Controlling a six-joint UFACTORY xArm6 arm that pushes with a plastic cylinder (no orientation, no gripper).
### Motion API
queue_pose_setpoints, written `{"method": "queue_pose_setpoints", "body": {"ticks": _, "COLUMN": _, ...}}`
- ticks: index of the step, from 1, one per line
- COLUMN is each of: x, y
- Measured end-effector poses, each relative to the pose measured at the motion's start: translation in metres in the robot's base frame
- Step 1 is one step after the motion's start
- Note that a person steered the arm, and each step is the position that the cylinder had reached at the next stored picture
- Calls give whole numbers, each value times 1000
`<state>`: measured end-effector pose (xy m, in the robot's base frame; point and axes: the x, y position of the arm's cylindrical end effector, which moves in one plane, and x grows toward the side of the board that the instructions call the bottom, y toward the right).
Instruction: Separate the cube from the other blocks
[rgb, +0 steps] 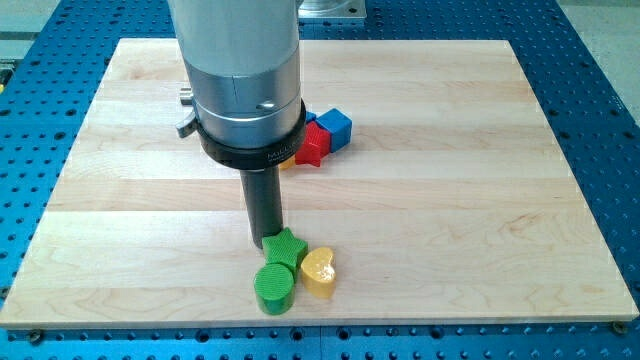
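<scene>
A blue cube (334, 128) sits near the board's middle top, touching a red star-shaped block (313, 144) on its left. A sliver of a yellow block (287, 164) shows just left of the red one, mostly hidden by the arm. My tip (265, 243) rests on the board at the lower middle, touching the upper left side of a green star-shaped block (284, 246). Below that lies a green cylinder (275, 288), and a yellow heart-shaped block (319, 272) lies to its right.
The wooden board (480, 200) lies on a blue perforated table (600, 90). The arm's thick grey body (245, 80) hides the board's upper middle left.
</scene>
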<state>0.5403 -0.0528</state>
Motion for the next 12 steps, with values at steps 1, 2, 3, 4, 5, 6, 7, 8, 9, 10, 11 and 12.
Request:
{"method": "queue_pose_setpoints", "body": {"ticks": 1, "x": 5, "y": 0}}
{"method": "queue_pose_setpoints", "body": {"ticks": 2, "x": -4, "y": -2}}
{"method": "queue_pose_setpoints", "body": {"ticks": 3, "x": -7, "y": -2}}
{"method": "queue_pose_setpoints", "body": {"ticks": 4, "x": -20, "y": 0}}
{"method": "queue_pose_setpoints", "body": {"ticks": 5, "x": -40, "y": 13}}
{"method": "queue_pose_setpoints", "body": {"ticks": 6, "x": -82, "y": 14}}
{"method": "queue_pose_setpoints", "body": {"ticks": 7, "x": -96, "y": 21}}
{"method": "queue_pose_setpoints", "body": {"ticks": 8, "x": -100, "y": 7}}
{"method": "queue_pose_setpoints", "body": {"ticks": 9, "x": -101, "y": 57}}
{"method": "queue_pose_setpoints", "body": {"ticks": 10, "x": -113, "y": 75}}
{"method": "queue_pose_setpoints", "body": {"ticks": 11, "x": -138, "y": 81}}
{"method": "queue_pose_setpoints", "body": {"ticks": 12, "x": -143, "y": 134}}
